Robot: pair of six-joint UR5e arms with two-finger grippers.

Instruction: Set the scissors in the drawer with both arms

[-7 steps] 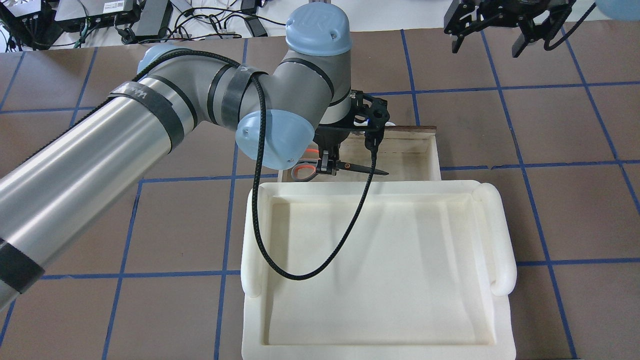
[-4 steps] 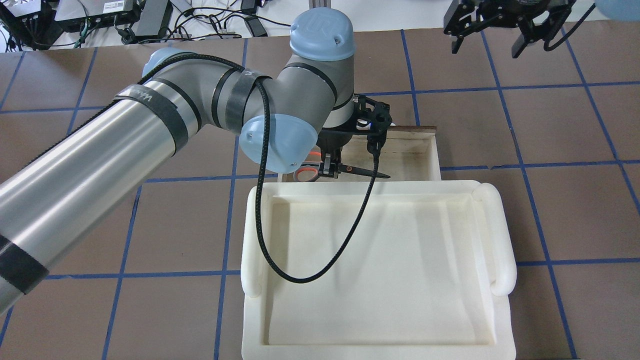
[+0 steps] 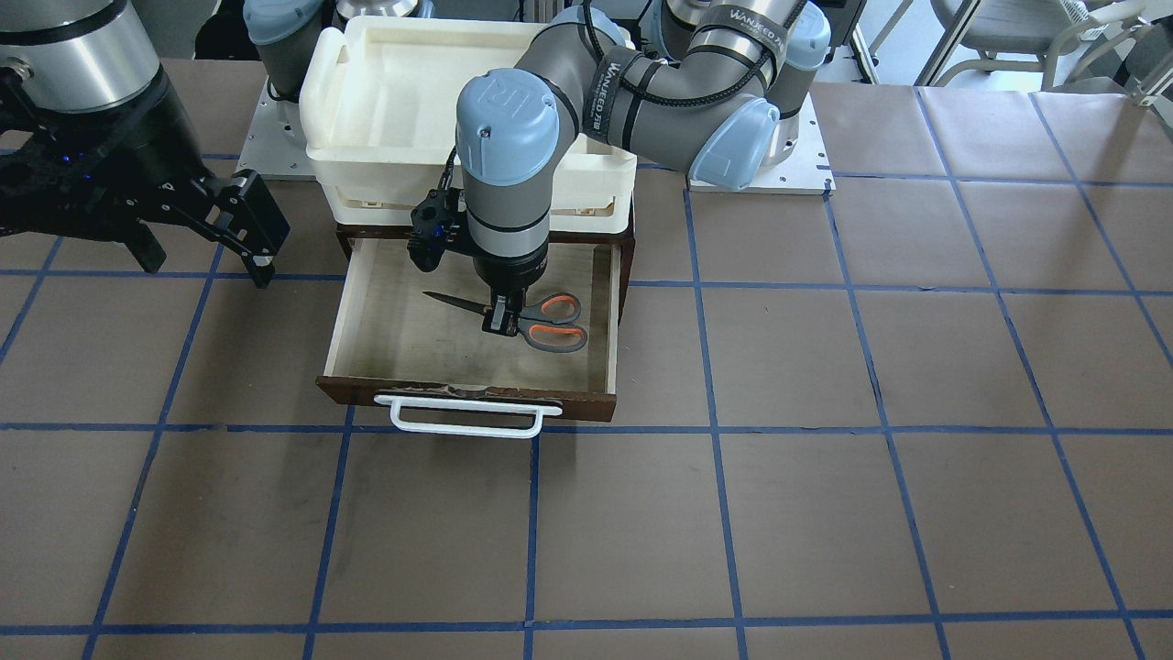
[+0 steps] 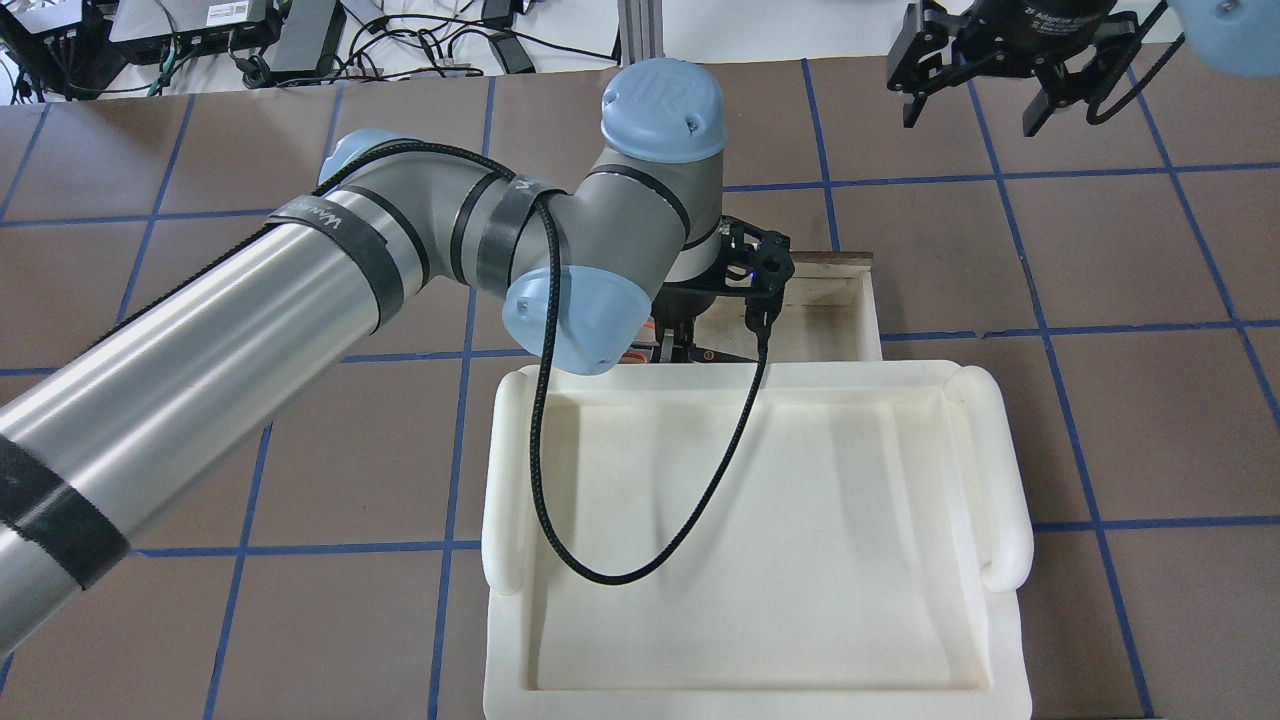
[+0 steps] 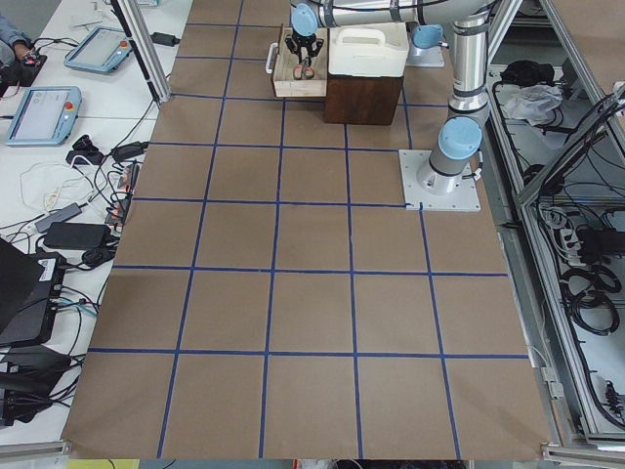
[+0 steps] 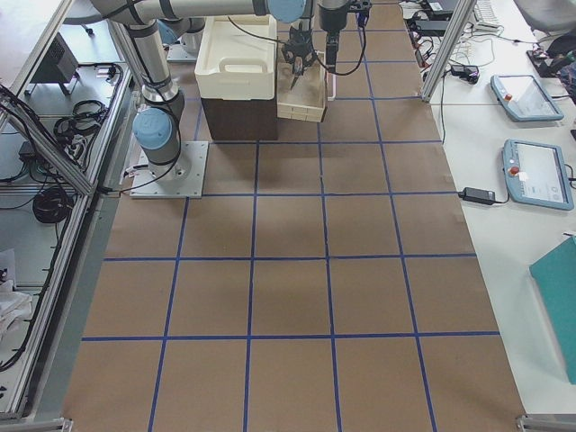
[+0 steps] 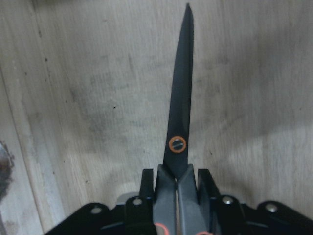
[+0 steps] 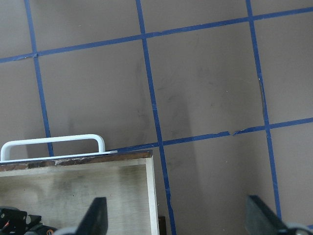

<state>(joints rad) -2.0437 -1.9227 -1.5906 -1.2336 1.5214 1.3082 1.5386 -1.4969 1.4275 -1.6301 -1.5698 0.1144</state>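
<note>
The robot's left end effector point(image 3: 501, 322) reaches straight down into the open drawer point(image 3: 394, 346), its two fingers clamped narrowly on the scissors point(image 7: 180, 112) just behind the pivot screw point(image 7: 177, 144), where the grey handles begin. The blades are closed together and lie level, pointing toward the robot's right; the orange-lined loops sit near the drawer's wall on the robot's left. The scissors are inside the drawer, low over its pale plywood floor, though the views do not settle whether they touch it. The drawer stands pulled out toward the camera across the counter point(image 3: 825, 477), its white bar handle point(image 3: 463, 424) facing away from the robot. A cream-white tray point(image 4: 1000, 480) sits on the dark cabinet above the drawer's back end, and in the overhead view its far rim hides most of the scissors. The right end effector point(image 4: 970, 112) hangs over bare counter on the robot's right of the drawer, well apart from it, its fingers spread wide and gripping nothing.
</note>
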